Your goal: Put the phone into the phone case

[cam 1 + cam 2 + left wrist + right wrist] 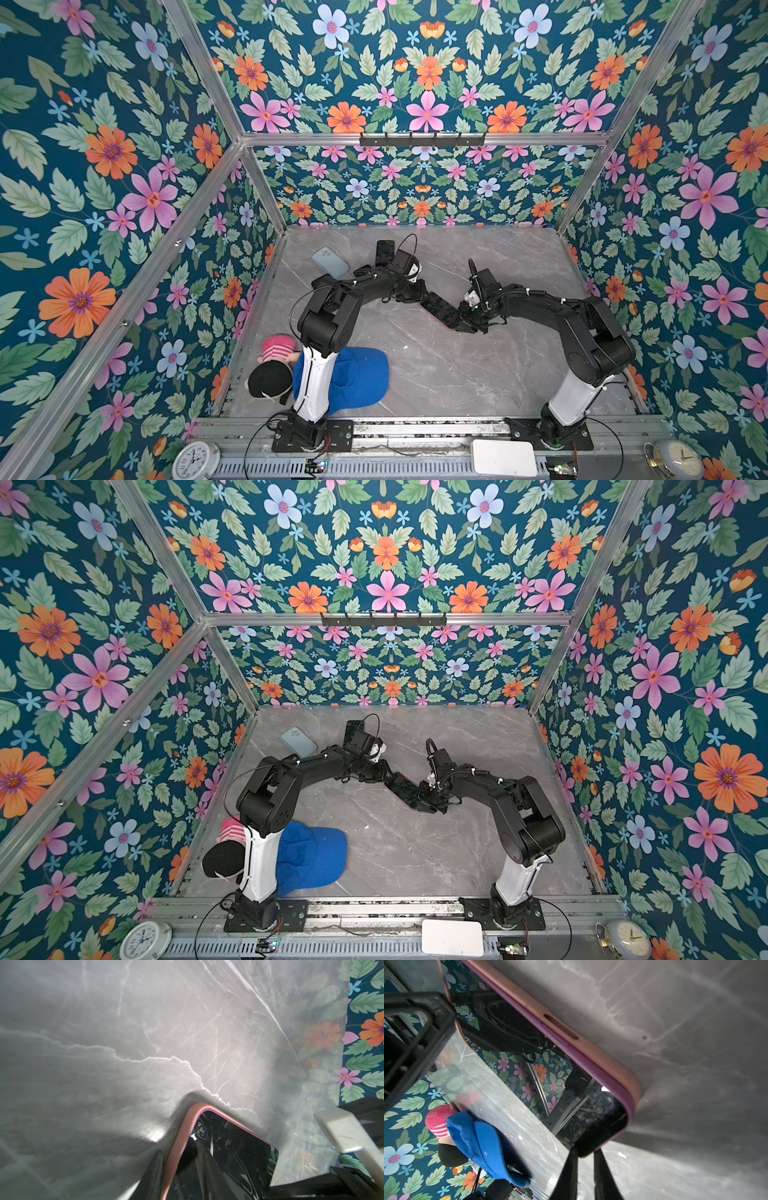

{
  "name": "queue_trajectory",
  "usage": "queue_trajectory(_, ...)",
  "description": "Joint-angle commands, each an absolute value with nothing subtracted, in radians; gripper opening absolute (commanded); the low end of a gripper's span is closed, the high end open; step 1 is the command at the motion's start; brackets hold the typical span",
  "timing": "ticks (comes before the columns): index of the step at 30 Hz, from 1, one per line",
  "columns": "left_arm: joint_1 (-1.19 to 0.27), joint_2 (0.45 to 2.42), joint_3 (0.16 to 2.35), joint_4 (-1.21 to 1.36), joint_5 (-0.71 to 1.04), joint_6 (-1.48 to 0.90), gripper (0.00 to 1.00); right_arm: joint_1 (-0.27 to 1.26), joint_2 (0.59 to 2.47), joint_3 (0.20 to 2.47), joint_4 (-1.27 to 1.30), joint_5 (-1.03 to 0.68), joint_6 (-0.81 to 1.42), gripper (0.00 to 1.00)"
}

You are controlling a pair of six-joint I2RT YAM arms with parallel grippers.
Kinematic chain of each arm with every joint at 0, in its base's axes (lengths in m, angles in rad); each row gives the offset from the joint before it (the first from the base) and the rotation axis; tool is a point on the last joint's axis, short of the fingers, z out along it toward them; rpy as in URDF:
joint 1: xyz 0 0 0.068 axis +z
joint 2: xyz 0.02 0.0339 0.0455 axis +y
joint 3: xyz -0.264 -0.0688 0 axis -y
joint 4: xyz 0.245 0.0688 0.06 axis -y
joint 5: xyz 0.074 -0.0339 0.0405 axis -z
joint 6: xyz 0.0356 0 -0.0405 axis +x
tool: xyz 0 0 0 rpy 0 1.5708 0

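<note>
Two black robot arms meet at the middle of a grey marble table (415, 374), walled in by floral paper. Between them is one phone (440, 309), screen up, lying diagonally from far left to near right. It sits in one pink phone case (593, 1051), whose rim wraps the phone's purple edge.

The left gripper (422, 298) is opening at the phone's far-left end. The right gripper (464, 320) pinches the near-right corner, with both fingertips (571, 1167) tight against it.

Far left on the table lie more handsets: some dark phones (384, 250) and one pale blue phone-shaped item (330, 262), back up.

Near left, beside the left arm's base, are one blue cap (361, 378) and one plush doll (272, 365). The near rail holds two clocks (196, 460) (677, 457) and one white box (503, 457).
</note>
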State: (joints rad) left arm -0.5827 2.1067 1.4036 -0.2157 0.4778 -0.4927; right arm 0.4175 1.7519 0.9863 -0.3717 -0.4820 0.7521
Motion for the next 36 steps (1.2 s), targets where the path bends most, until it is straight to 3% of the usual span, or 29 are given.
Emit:
queue_trajectory(1, -0.59, 2.105, 1.394, -0.278, 0.514, -0.496, 0.35, 0.425, 1.758, 0.991, -0.296, -0.499, 0.755, 0.15)
queue_trajectory(13, -0.563, 2.029, 1.391, -0.342, 0.421, -0.455, 0.61, 0.415, 1.668, 1.004, -0.482, -0.426, 0.656, 0.33)
queue_trajectory(21, -0.564, 1.957, 1.307, -0.319, 0.444, -0.49, 0.62, 0.38, 1.649, 1.102, -0.533, -0.359, 0.532, 0.39)
queue_trajectory(29, -0.587, 1.912, 1.181, -0.189, 0.539, -0.582, 0.62, 0.333, 1.838, 1.193, -0.48, -0.391, 0.417, 0.55)
queue_trajectory(36, -0.596, 1.919, 1.158, -0.15, 0.57, -0.606, 0.62, 0.333, 1.889, 1.167, -0.417, -0.499, 0.412, 0.55)
